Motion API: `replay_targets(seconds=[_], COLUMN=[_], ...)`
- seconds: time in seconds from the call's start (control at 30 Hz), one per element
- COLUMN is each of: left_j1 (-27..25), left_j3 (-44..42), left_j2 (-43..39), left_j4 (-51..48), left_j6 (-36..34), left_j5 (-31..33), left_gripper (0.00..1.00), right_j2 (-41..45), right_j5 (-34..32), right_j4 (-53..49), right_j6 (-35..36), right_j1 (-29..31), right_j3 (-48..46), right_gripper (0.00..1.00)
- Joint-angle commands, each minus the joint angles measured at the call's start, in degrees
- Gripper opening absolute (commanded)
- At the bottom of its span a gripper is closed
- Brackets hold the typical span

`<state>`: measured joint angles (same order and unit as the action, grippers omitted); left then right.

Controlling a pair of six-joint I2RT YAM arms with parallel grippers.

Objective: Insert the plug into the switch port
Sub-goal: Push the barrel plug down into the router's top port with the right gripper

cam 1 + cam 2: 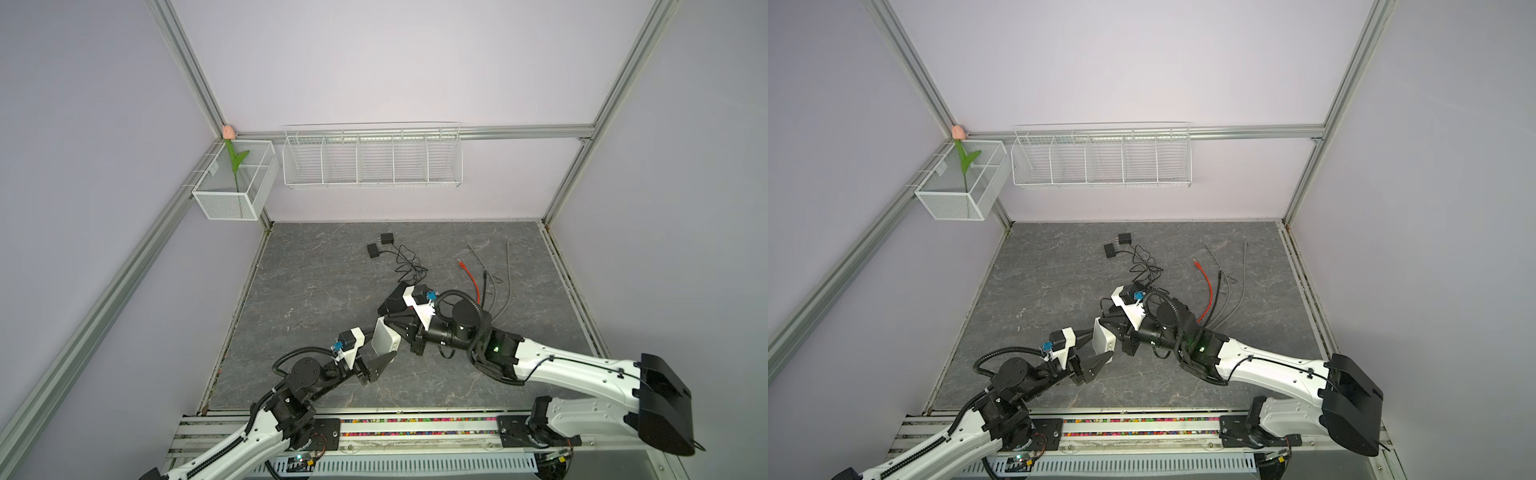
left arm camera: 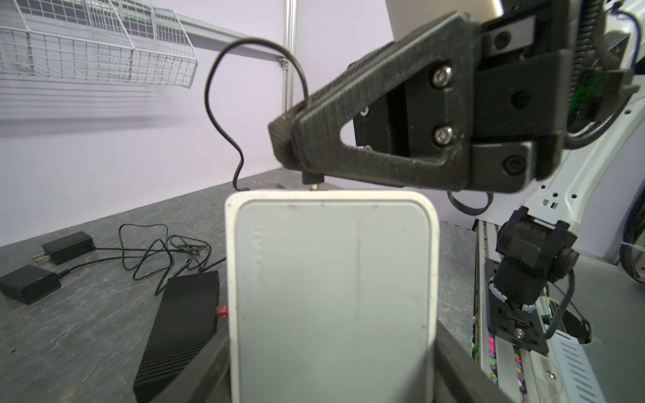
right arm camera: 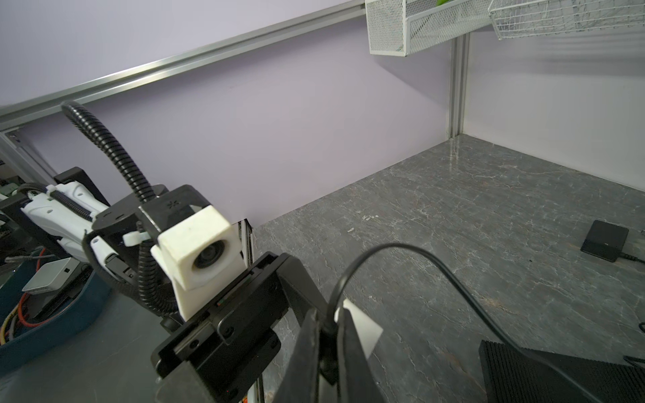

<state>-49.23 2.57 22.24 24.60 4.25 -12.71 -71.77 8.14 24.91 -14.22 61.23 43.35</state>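
Left gripper (image 1: 384,345) clamps the white switch (image 2: 331,279) upright. Just past its top edge, the right gripper (image 2: 291,148), pinched shut on the plug (image 2: 311,178), poises the pin, not visibly seated (the port itself is hidden). Grasps look done; insertion remains. Beyond, the cable (image 2: 209,87) loops away, its far end untraceable among adapters (image 2: 66,246).

Top views overhead, wrist views close, sharing switch (image 1: 385,341).
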Motion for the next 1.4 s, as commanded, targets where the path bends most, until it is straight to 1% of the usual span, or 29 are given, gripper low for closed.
replay_targets(seconds=[0.0, 0.2, 0.47, 0.67, 0.77, 0.97, 1.23, 1.37], left_j1=[-0.2, -0.2, -0.2, -0.2, -0.2, -0.2, -0.2, -0.2], left_j3=[3.4, 3.3, 4.1, 5.2, 5.3, 5.9, 5.5, 5.9], left_j2=[-2.9, -3.3, -4.9, -8.1, -9.1, -10.3, -13.3, -14.0], left_j4=[14.5, 17.1, 16.0, 12.3, 12.3, 12.3, 12.1, 11.5], left_j6=[-2.5, -2.4, -3.1, -2.7, -3.0, -1.9, -0.6, -0.5], left_j5=[0.2, 1.5, 1.0, 2.3, 3.1, 3.2, 3.2, 2.2], left_gripper=[0.00, 0.00, 0.00, 0.00, 0.00, 0.00, 0.00, 0.00], right_j2=[-3.7, -5.4, -6.7, -7.4, -7.7, -8.1, -7.4, -7.9], right_j5=[-2.6, -5.9, -4.8, -4.8, -4.8, -2.0, 8.2, 11.3], right_j4=[-12.7, -14.6, -16.7, -19.7, -20.5, -19.7, -18.6, -18.8], right_j6=[-1.8, -3.7, -2.6, -3.3, -4.0, -2.1, 1.9, 3.1], right_j1=[0.3, 0.3, 0.4, 0.2, 0.3, 0.3, -0.4, -1.1], right_j3=[-2.3, -1.6, -1.2, -0.1, 0.4, -0.2, -0.8, -0.4], right_gripper=[0.07, 0.07, 0.07, 0.07, 0.07, 0.07, 0.09, 0.11])
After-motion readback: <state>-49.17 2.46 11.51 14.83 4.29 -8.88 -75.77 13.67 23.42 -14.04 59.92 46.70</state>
